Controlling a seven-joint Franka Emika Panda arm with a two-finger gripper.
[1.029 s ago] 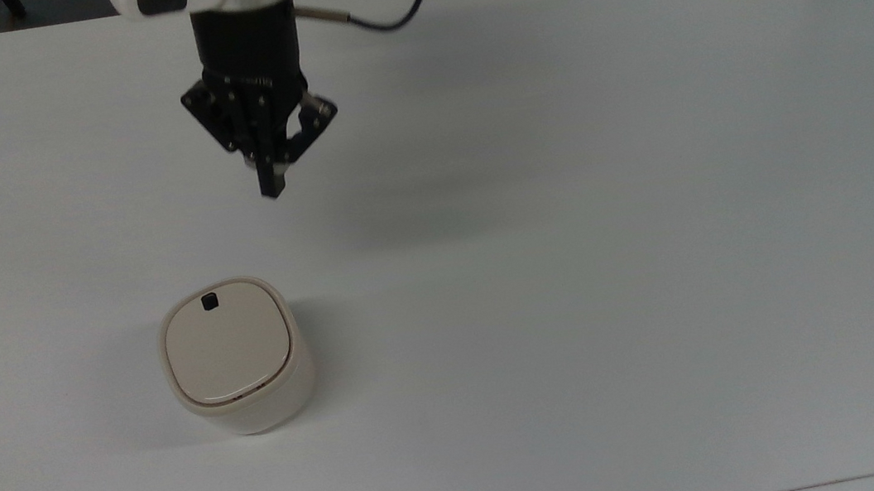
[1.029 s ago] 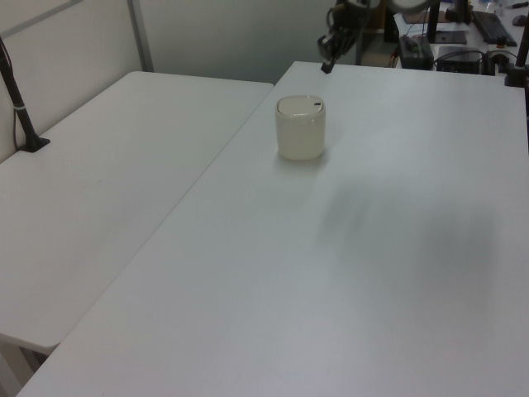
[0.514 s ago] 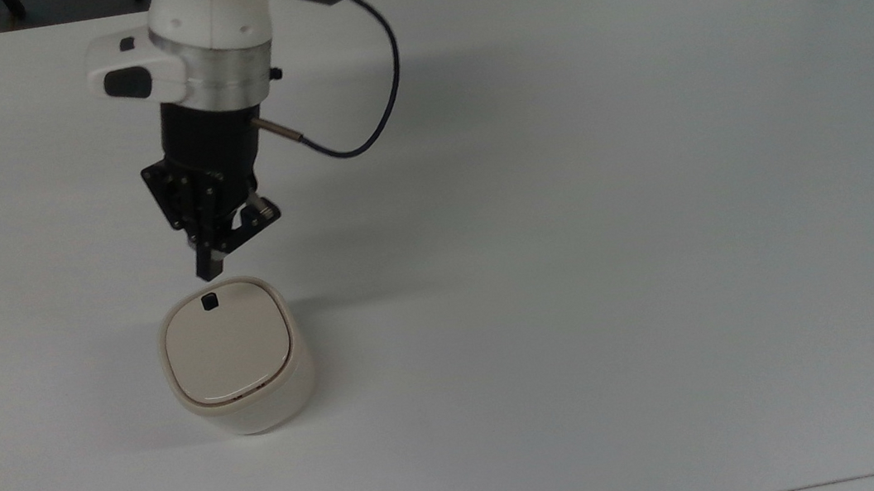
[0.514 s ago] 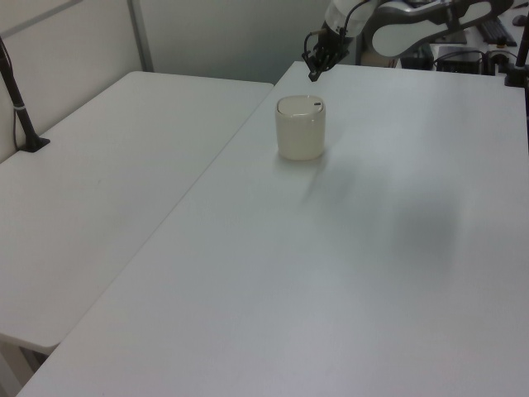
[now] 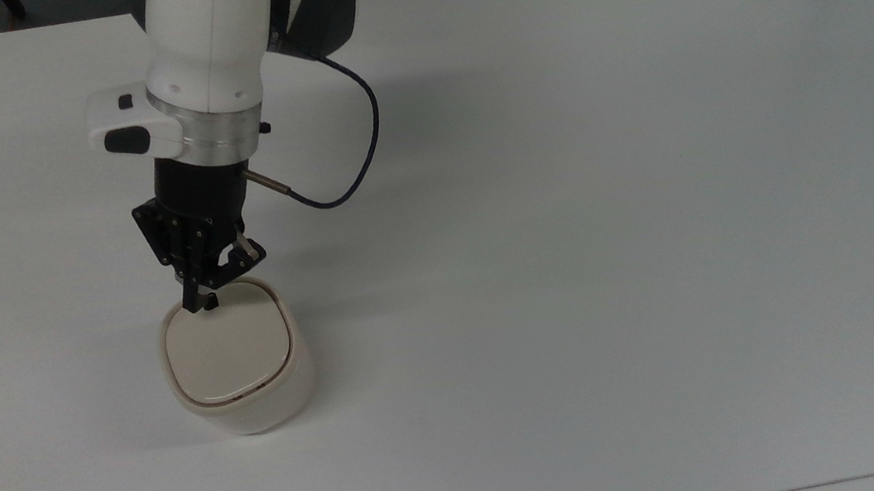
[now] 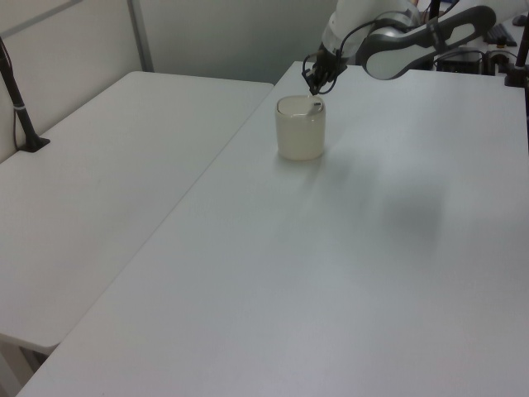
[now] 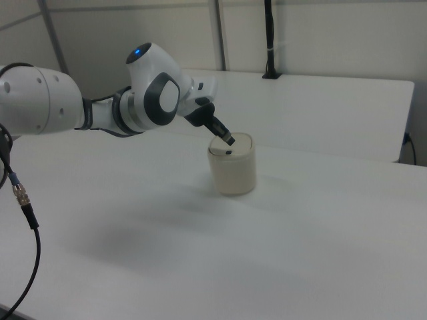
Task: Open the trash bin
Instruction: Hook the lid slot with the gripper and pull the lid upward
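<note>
Table (image 5: 608, 216): I had a wide white top, with the trash bin (image 5: 240, 370) standing upright toward the top view's left.
Bin lid (image 5: 225, 351): it lay flat and shut, by my reading.
Gripper (image 5: 198, 301): I saw its fingers drawn together, holding nothing, tips down at the lid's far edge.
Button (image 7: 228, 152): it sat just under and beside the fingertips in the right view; contact I could not confirm.
Next move: I judged a short straight press down, no sideways travel.
</note>
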